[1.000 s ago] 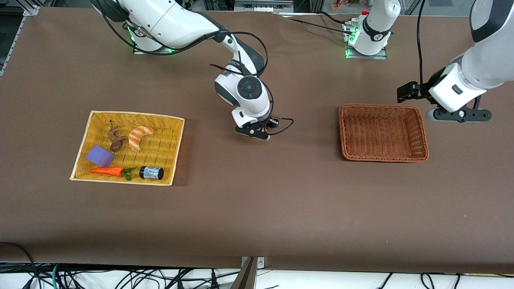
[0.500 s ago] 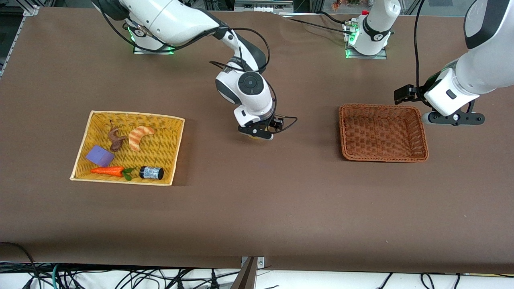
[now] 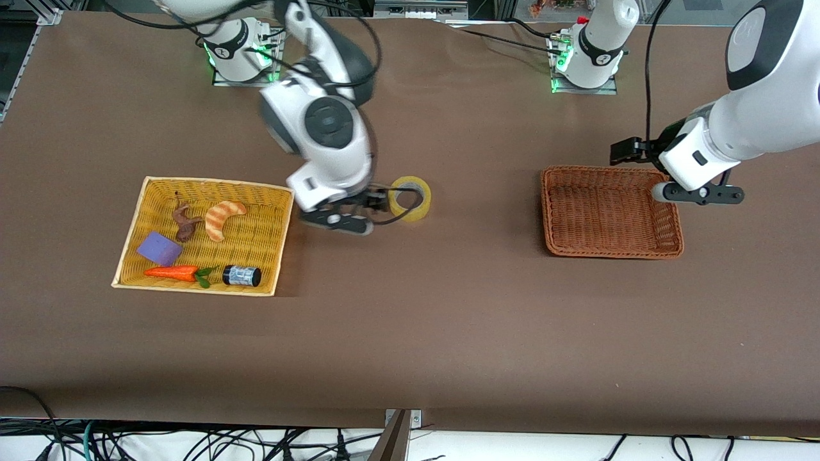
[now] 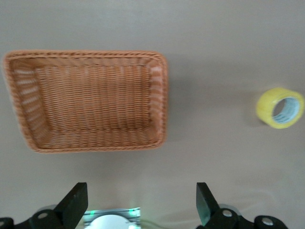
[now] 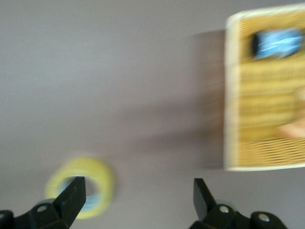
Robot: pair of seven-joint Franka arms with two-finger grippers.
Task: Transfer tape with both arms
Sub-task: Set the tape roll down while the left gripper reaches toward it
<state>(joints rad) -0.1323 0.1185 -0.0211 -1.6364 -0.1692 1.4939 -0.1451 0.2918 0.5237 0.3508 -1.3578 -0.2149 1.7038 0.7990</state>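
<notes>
The tape (image 3: 410,197), a yellow roll with a pale core, rests on the brown table between the two baskets, nearer the yellow one. It also shows in the left wrist view as the tape (image 4: 280,108) and in the right wrist view as the tape (image 5: 83,186). My right gripper (image 3: 336,221) hangs open over the table between the tape and the yellow basket, holding nothing (image 5: 138,191). My left gripper (image 3: 698,192) is open and empty (image 4: 142,200) over the brown basket's edge at the left arm's end.
A brown wicker basket (image 3: 608,169) sits empty toward the left arm's end. The yellow basket (image 3: 218,184) toward the right arm's end holds a croissant (image 3: 224,218), a carrot (image 3: 173,273), a purple block (image 3: 159,248) and a black-capped bottle (image 3: 242,276).
My right gripper has opened, let go of the tape, risen and swung toward the yellow basket. The tape now lies uncovered on the table. My left gripper has drifted toward the brown basket.
</notes>
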